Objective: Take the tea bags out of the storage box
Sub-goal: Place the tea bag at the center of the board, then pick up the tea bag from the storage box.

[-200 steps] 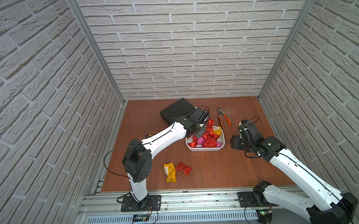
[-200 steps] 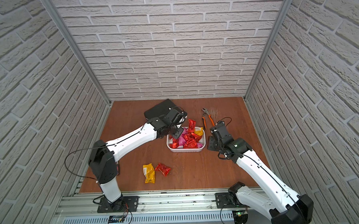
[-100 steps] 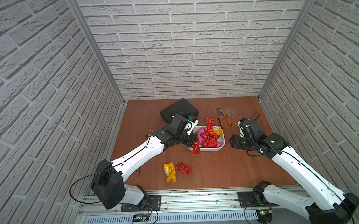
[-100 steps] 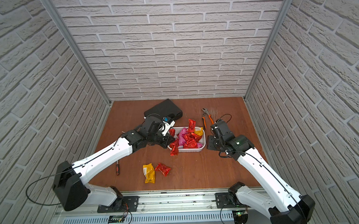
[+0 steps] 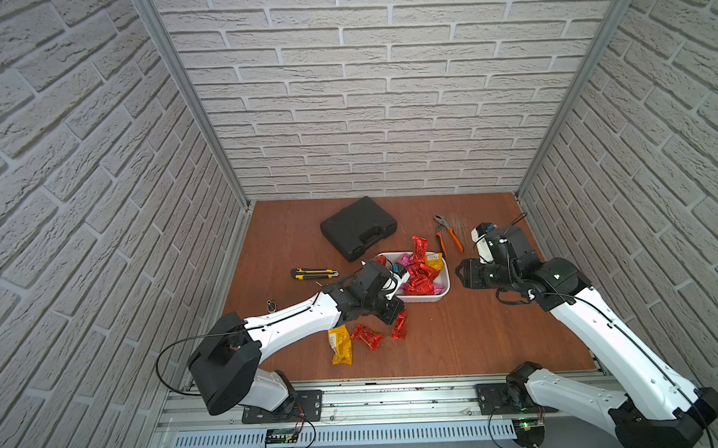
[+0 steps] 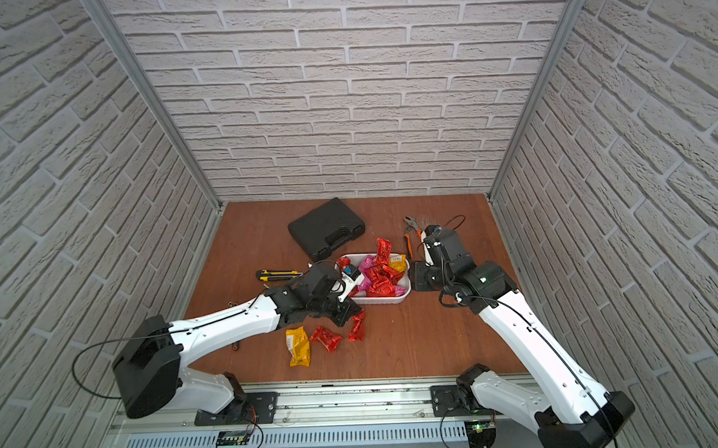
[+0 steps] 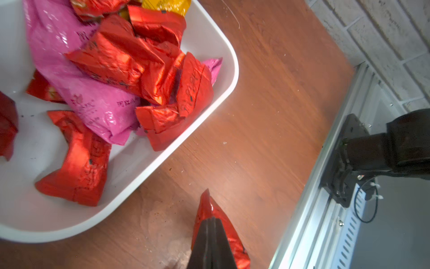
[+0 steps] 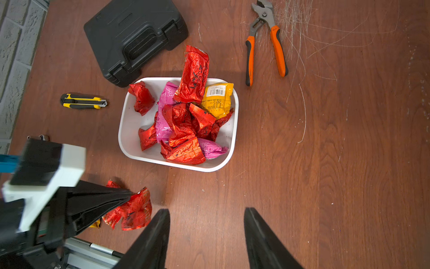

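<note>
- Heaped in the white storage box (image 8: 123, 139): most tea bags (image 8: 186, 121), red with some pink and one yellow; box far from emptied.
- Outside the box, one red tea bag (image 8: 135, 209) pinched at its end by the left gripper (image 7: 213, 221), jaws pressed together on the foil; held above the table (image 8: 325, 163), not touching it; probably positioned for dropping.
- Just beside it, lying flat: a yellow packet (image 5: 340, 344) and a red packet (image 5: 366, 336), likely marking the drop spot.
- Spread and empty, near the box's other side: right gripper (image 8: 206, 210), seemingly kept clear to wait its turn.
- Around, untouched: black case (image 8: 135, 35), pliers (image 8: 265, 46), utility knife (image 8: 83, 101).
</note>
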Controlling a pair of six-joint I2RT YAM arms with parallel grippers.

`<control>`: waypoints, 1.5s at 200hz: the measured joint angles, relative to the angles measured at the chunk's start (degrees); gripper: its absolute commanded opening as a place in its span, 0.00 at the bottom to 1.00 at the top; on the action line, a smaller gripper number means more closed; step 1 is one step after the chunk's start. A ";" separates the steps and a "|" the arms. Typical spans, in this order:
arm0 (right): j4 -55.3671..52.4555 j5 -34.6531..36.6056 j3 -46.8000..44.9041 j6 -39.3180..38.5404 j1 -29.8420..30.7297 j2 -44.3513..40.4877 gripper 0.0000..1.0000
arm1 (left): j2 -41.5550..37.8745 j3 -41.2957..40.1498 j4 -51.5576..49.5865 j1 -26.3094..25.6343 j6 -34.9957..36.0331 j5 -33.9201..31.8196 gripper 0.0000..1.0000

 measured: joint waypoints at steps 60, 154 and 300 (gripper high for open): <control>-0.28 -3.63 -0.33 -2.82 -0.02 -0.90 0.57 | 5.75 -2.99 2.67 -5.88 -5.62 -10.51 0.23; -0.44 -9.22 -0.96 -9.35 -0.07 -0.87 0.56 | -5.38 5.07 -6.45 -12.20 -11.54 -36.39 0.76; 8.46 -16.22 9.99 2.12 2.58 28.41 0.54 | -9.25 5.97 -5.68 27.76 -19.98 -14.99 0.72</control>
